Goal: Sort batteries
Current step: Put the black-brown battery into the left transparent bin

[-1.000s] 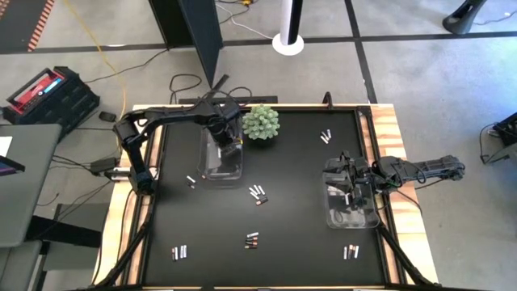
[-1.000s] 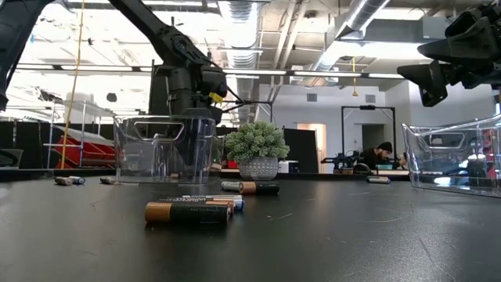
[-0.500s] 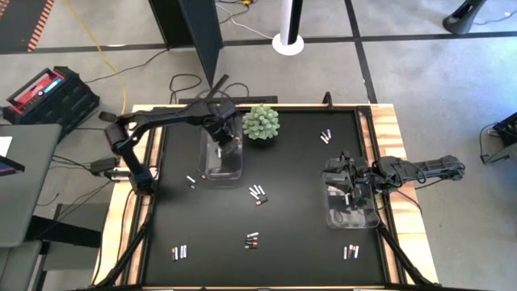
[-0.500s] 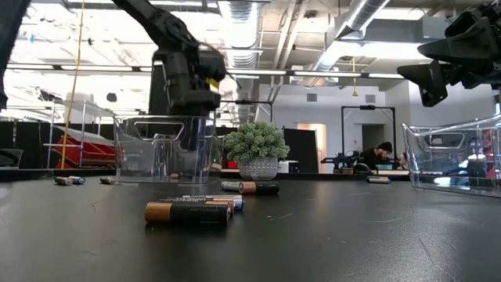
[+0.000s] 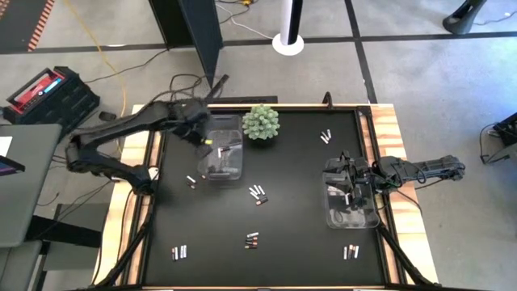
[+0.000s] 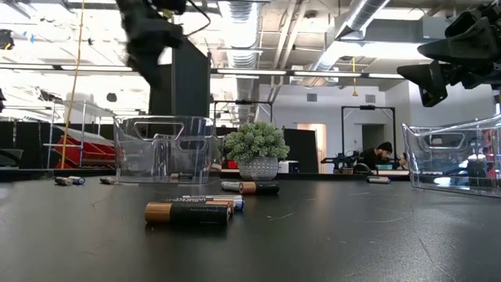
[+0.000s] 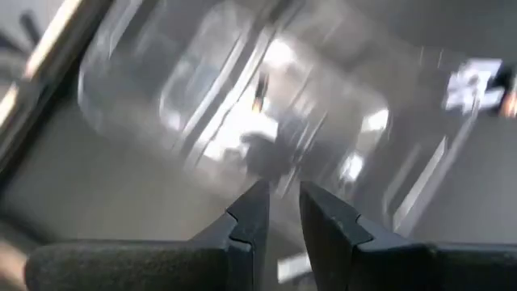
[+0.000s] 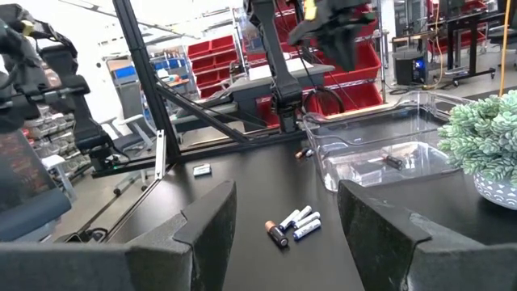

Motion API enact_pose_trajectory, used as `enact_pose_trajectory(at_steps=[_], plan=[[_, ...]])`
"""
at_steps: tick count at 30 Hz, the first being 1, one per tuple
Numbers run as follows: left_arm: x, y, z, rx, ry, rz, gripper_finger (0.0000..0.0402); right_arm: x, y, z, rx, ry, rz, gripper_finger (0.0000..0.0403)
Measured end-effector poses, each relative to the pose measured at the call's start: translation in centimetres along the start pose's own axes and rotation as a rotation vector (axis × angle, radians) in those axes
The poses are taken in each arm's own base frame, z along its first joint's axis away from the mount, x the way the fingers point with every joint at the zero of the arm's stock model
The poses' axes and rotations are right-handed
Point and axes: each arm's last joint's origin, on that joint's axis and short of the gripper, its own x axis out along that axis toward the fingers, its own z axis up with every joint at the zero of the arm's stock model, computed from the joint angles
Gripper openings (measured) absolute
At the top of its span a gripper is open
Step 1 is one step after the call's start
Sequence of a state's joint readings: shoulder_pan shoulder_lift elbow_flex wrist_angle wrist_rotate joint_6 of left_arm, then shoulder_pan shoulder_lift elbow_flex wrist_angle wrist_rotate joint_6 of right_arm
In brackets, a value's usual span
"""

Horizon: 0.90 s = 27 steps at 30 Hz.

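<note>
Copper-tipped batteries point(image 6: 188, 212) lengthwise across low view

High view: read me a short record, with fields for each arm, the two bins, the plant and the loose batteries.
left gripper: by the left bin's outer side, jaws slightly apart, nothing between them
right gripper: above the right bin, jaws wide, empty
plant: beside the left bin's far end
batteries: six loose clusters on the table; one pale cell and one dark cell inside the left bin
</note>
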<state>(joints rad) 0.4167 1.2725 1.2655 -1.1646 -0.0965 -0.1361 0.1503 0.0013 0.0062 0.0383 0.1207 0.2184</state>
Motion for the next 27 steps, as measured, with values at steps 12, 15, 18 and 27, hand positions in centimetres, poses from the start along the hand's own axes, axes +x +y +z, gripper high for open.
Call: enact_pose_trajectory(at_steps=[12,15,18,27], plan=[[-3.3,-2.2,-4.6,-0.020,0.124,0.064,0.0068,0.0,0.0,0.0,0.000,0.000,0.000,0.0235],[-3.3,-2.3,-4.6,0.021,0.126,0.060,0.0069,0.0,0.0,0.0,0.000,0.000,0.000,0.0235],[-3.2,-2.6,-4.6,0.104,0.131,0.052,0.0069,0.0,0.0,0.0,0.000,0.000,0.000,0.0235],[-1.6,-2.9,-5.5,0.199,0.194,0.059,0.0069,0.0,0.0,0.0,0.000,0.000,0.000,0.0235]])
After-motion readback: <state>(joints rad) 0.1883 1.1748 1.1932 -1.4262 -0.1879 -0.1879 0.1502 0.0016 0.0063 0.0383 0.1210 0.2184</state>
